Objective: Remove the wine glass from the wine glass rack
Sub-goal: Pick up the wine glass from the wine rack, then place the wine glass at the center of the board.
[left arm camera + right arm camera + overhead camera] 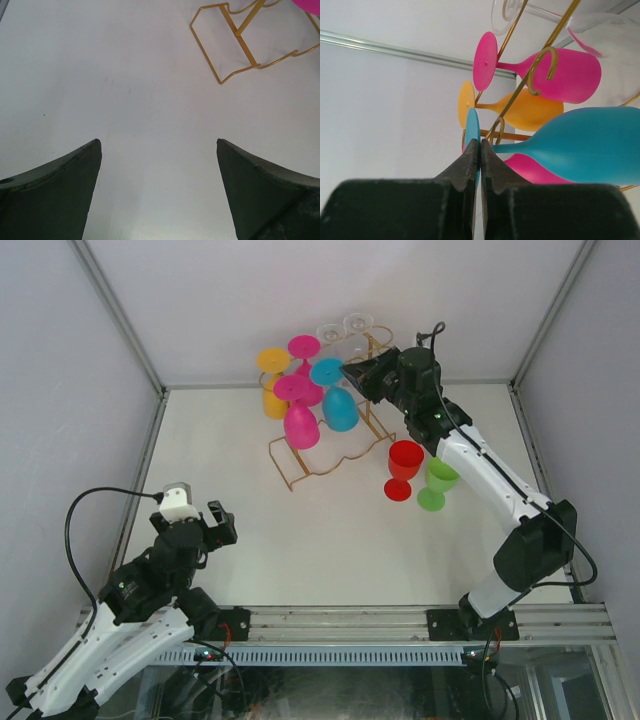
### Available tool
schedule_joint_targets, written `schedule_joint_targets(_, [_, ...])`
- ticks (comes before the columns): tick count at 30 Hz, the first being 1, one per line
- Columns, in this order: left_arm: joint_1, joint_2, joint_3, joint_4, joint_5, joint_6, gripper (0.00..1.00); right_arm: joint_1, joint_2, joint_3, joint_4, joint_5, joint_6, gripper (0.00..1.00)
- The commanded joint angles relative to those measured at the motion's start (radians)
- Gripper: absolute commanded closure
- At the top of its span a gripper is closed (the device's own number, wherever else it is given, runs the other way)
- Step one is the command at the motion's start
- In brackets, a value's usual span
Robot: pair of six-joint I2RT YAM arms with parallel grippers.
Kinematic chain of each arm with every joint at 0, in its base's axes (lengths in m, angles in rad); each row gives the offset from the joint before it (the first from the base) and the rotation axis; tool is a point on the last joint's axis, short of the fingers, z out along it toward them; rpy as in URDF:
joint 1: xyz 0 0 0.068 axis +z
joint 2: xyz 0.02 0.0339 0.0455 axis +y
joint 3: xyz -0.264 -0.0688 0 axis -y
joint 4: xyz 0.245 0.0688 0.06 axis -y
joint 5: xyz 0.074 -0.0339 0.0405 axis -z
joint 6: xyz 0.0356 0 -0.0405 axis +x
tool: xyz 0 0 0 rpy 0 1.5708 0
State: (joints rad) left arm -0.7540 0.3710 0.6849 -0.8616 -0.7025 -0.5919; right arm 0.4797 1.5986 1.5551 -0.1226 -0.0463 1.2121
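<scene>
One blue glass (580,145) hangs on the rack (281,465) at upper centre of the top view. Its foot is pinched, apparently at the rim, in the closed right gripper (479,145). At lower left, the left gripper (158,142) gapes wide, holding nothing.

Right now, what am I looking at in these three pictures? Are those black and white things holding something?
These are two robot arms bolted to a white table. One picture looks down from above; the other two come from small cameras on each arm's wrist. The left hand is wide open over the table, holding nothing. The right hand is pinched shut on the round foot of a blue wine glass. That glass hangs upside down on a thin gold wire rack, beside pink wine glasses, an orange wine glass and clear wine glasses. A red wine glass and a green wine glass stand on the table near the rack.
</scene>
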Motion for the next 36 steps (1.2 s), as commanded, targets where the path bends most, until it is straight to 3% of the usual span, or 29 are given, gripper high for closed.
schedule_joint_targets(1, [0.005, 0.009, 0.025, 0.035, 0.005, 0.004, 0.00, 0.005, -0.064, 0.000, 0.069, 0.004, -0.013, 1.00])
schedule_joint_targets(8, [0.005, 0.012, 0.022, 0.039, 0.003, 0.007, 0.00, 0.014, -0.148, -0.092, 0.104, -0.007, -0.033, 1.00])
schedule_joint_targets(15, [0.005, 0.018, 0.024, 0.044, -0.010, 0.018, 0.00, 0.028, -0.293, -0.248, 0.179, -0.133, -0.126, 1.00])
schedule_joint_targets(23, [0.005, 0.039, 0.038, 0.113, 0.035, 0.037, 0.00, 0.054, -0.558, -0.604, 0.418, -0.359, -0.211, 1.00])
schedule_joint_targets(31, [0.005, -0.021, 0.013, 0.227, 0.280, -0.233, 0.00, 0.123, -0.792, -0.850, 0.382, -0.425, -0.292, 1.00])
schedule_joint_targets(36, [0.005, -0.156, -0.196, 0.552, 0.594, -0.370, 0.00, 0.118, -0.886, -0.937, 0.327, -0.489, -0.380, 1.00])
